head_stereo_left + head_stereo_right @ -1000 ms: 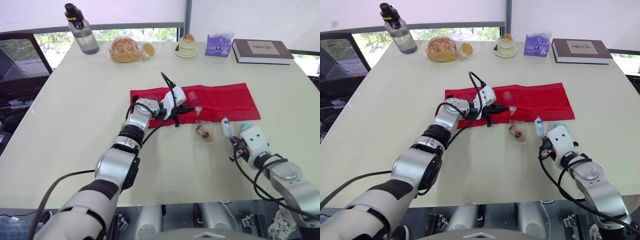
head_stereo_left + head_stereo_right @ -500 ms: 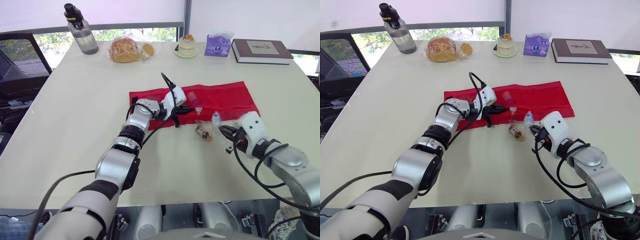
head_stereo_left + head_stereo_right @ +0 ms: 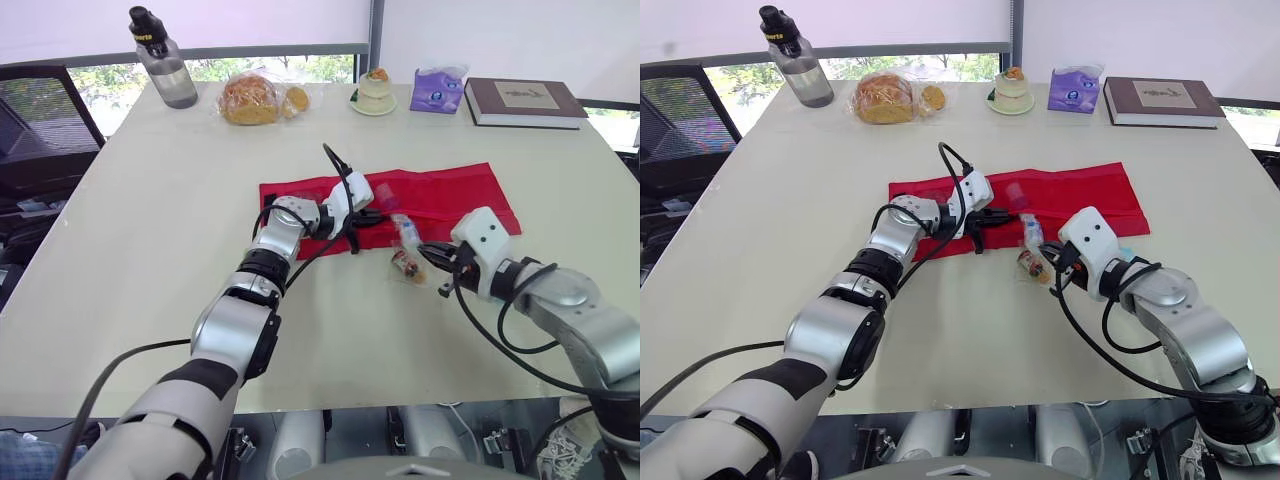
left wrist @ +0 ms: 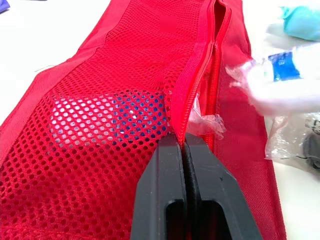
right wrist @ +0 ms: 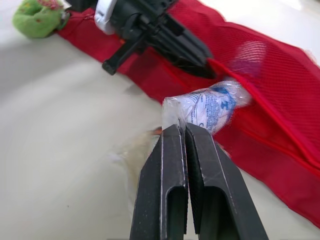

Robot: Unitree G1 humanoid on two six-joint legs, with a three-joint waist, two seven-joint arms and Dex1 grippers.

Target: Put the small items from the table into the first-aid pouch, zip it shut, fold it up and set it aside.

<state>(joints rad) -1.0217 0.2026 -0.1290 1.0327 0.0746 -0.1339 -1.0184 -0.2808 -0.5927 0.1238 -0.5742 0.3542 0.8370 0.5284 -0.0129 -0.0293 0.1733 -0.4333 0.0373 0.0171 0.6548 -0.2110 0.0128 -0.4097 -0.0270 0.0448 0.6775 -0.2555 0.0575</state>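
First-aid pouch (image 3: pixel 450 195), red with mesh panels, lies spread flat at the centre of the head views on the pale table (image 3: pixel 150 200), its zipper open. The left gripper (image 4: pixel 182 142) is closed tight on the lip of the zipper opening, pinching the red fabric near the pouch's middle. Through the mesh beside it a blue-and-white item shows inside the pouch.

Just right of centre, the right gripper (image 5: pixel 180 131) is clamped on the clear wrapper of a white-and-blue packet (image 5: pixel 210 107), held off the table with its far end at the pouch's open edge, close to the left gripper. Below it a clear bag (image 3: pixel 405 265) with a small dark item lies on the table just beside the pouch's near edge. A green lump (image 5: pixel 37 17) sits at one end of the pouch.

Along the top of the frame stand a water bottle (image 3: pixel 160 60), bagged bread (image 3: pixel 255 98), a small cake (image 3: pixel 375 90), a purple tissue pack (image 3: pixel 435 90) and a book (image 3: pixel 525 100).
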